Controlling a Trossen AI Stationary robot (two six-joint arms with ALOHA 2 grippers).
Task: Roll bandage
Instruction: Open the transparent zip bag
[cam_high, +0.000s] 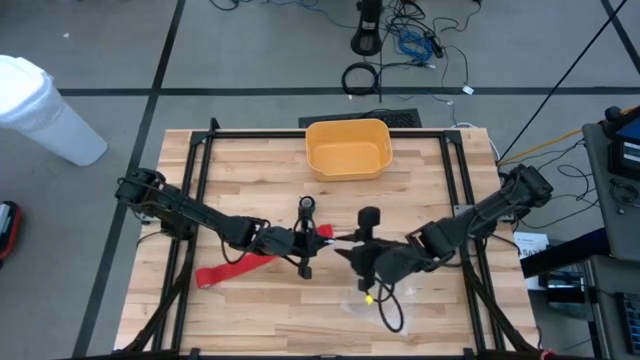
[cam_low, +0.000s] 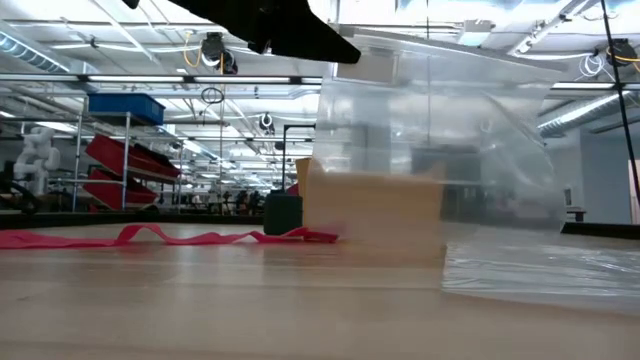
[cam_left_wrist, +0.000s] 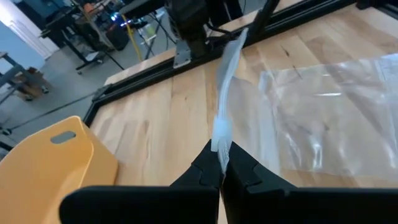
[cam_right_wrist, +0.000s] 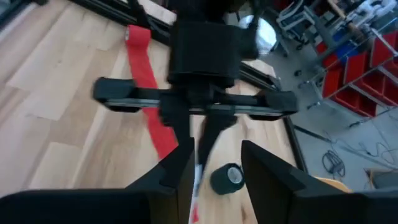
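Note:
The red bandage (cam_high: 235, 266) lies unrolled as a flat strip on the table, running from the left front toward the middle. It also shows in the low view (cam_low: 150, 237) and in the right wrist view (cam_right_wrist: 144, 81). My left gripper (cam_high: 304, 243) is above the strip's inner end, shut on a clear plastic bag (cam_left_wrist: 323, 106). My right gripper (cam_right_wrist: 217, 171) faces it from the right, open, with the bag's edge between its fingers. The bag stands raised in the low view (cam_low: 440, 140). My left gripper pinches the clear bag's top edge (cam_left_wrist: 221, 127) between its two shut fingertips. The edge runs as a drawn-up band away from the fingers toward my right gripper. The bag's body hangs upright over the table. My right gripper is open. The bag's edge (cam_right_wrist: 198, 171) runs along the inner side of one finger (cam_right_wrist: 180, 171). I cannot tell whether they touch.
A yellow bin (cam_high: 348, 148) stands at the table's far middle. A small dark tape roll (cam_high: 368, 215) sits just beyond the two grippers. A black frame (cam_high: 200, 170) edges the table. There is free wood along the near edge.

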